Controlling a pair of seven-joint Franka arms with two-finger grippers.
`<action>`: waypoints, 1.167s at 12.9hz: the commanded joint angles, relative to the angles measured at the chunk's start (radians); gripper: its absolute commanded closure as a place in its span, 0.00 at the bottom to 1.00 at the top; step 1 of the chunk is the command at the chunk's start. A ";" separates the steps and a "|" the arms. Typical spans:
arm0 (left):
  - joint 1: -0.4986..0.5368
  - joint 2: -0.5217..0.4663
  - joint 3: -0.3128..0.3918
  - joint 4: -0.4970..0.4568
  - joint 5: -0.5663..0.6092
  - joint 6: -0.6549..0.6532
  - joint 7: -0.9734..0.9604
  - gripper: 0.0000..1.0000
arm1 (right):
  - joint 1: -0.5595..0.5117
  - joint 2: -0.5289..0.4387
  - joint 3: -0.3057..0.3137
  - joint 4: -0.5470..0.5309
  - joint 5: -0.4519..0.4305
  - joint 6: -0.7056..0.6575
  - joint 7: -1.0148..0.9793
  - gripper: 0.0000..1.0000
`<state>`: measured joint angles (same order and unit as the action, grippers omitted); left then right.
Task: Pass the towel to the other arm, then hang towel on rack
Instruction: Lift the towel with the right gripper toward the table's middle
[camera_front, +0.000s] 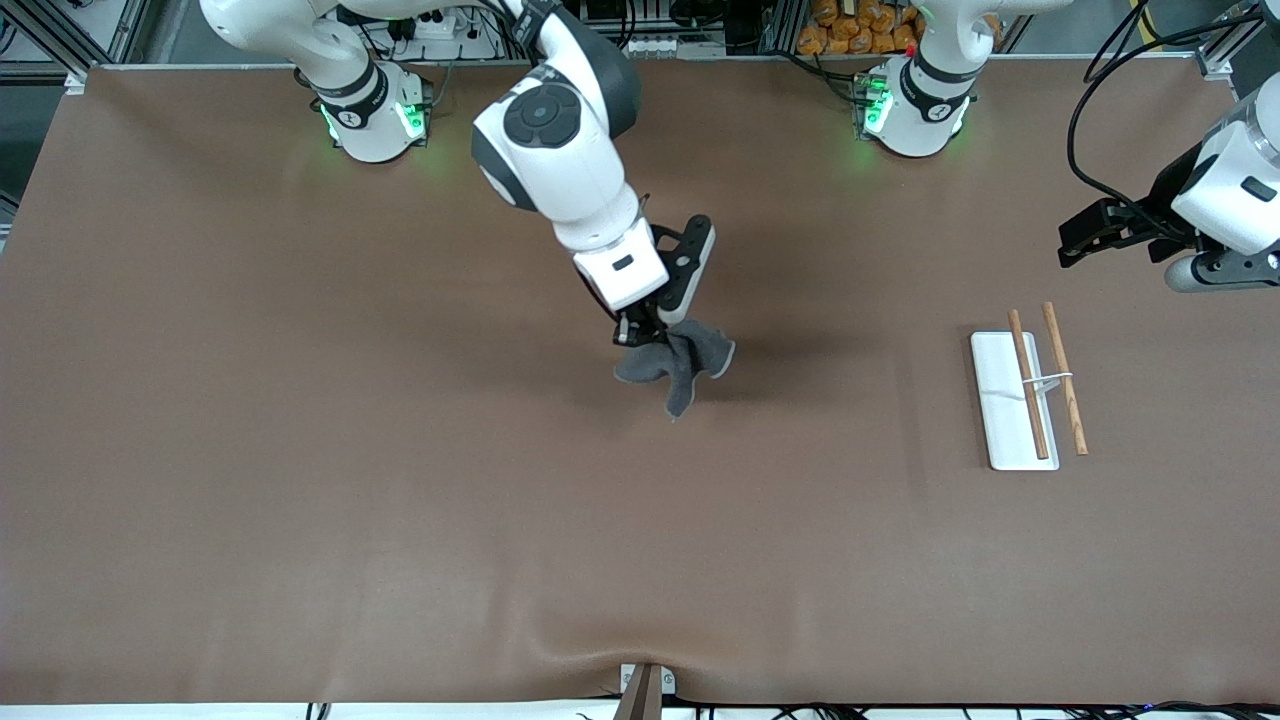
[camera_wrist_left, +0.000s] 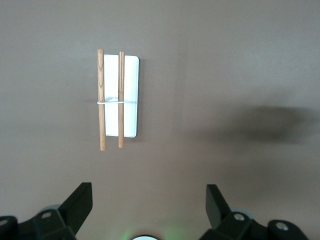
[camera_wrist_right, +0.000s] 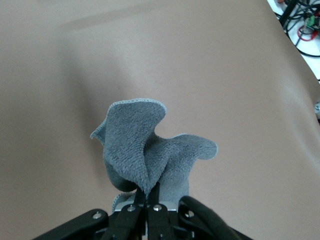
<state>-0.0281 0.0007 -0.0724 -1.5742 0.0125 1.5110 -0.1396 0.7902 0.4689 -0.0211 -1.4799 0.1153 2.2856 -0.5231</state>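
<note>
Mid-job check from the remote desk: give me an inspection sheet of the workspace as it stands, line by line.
Surface: brown table mat, rippled at the edge nearest the front camera.
Job's things: small dark grey soft towel hangs bunched from the right gripper; white-based rack with two brown wooden rods lies toward the left arm's end, nothing on it.
Clutter: nothing seen.
Grippers: right gripper over mid-table, fingers shut on the towel; left gripper waits in the air near the rack, fingers open, holding nothing.
Cables: black cables loop by the left arm.
Surroundings: orange objects past the table edge by the bases.
</note>
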 joint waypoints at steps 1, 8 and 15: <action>0.005 0.005 0.000 0.014 -0.026 0.000 0.015 0.00 | 0.015 -0.004 -0.011 -0.005 0.021 0.005 -0.012 1.00; 0.005 0.007 0.002 0.013 -0.029 0.000 0.017 0.00 | 0.003 -0.006 -0.013 -0.010 0.021 0.003 -0.020 1.00; 0.005 0.007 0.002 0.016 -0.029 0.002 0.017 0.00 | 0.003 -0.006 -0.014 -0.010 0.021 0.005 -0.017 1.00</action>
<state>-0.0281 0.0015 -0.0724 -1.5742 0.0115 1.5110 -0.1396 0.7966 0.4699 -0.0371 -1.4839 0.1153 2.2856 -0.5247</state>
